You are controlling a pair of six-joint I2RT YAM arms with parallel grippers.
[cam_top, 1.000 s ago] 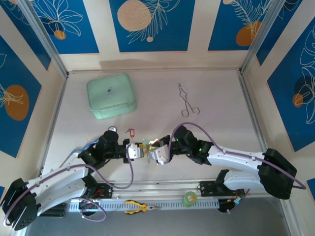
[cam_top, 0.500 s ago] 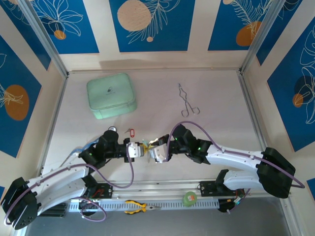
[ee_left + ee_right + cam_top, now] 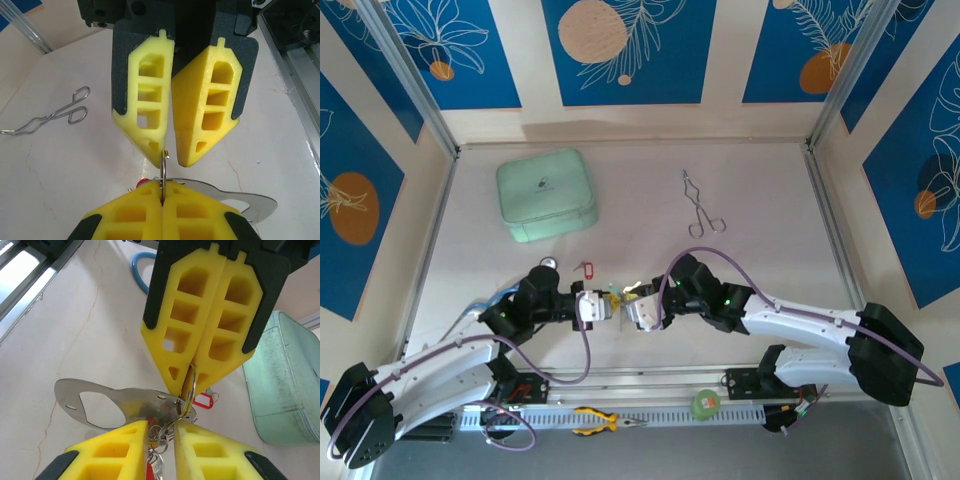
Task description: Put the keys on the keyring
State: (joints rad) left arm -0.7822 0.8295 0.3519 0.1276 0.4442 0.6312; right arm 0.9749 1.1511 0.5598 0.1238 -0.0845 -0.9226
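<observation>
Hanging between two facing tools, one flat grey keyring (image 3: 67, 392) sits low over the bench (image 3: 760, 250), between its middle and its 6 o'clock edge in the top view. In the right wrist view its oval plate juts toward 9 o'clock, and its narrow end meets one thin wire ring (image 3: 190, 382). The left tool (image 3: 185, 390) is pinched tight on that wire ring, fingertips pressed together.

A small bunch of keys (image 3: 156, 436) dangles just below the wire ring; how many are in it cannot be counted. The bunch hangs in the gap of the right tool (image 3: 161, 424), whose two yellow fingers stand partly apart. Whether either pad touches the metal cannot be told.

One more key with a red tag (image 3: 584, 267) lies alone on the bench, at about 10 o'clock from the tools. One mint-green case (image 3: 547, 195) rests farther off toward 11 o'clock, and one pair of thin silver tongs (image 3: 703, 208) toward 1 o'clock. One pale blue tube (image 3: 139, 270) lies behind the left tool. One pair of yellow-handled pliers (image 3: 605, 420) sits on the rail at 6 o'clock, with one green roll (image 3: 705, 403) at 5 o'clock.
</observation>
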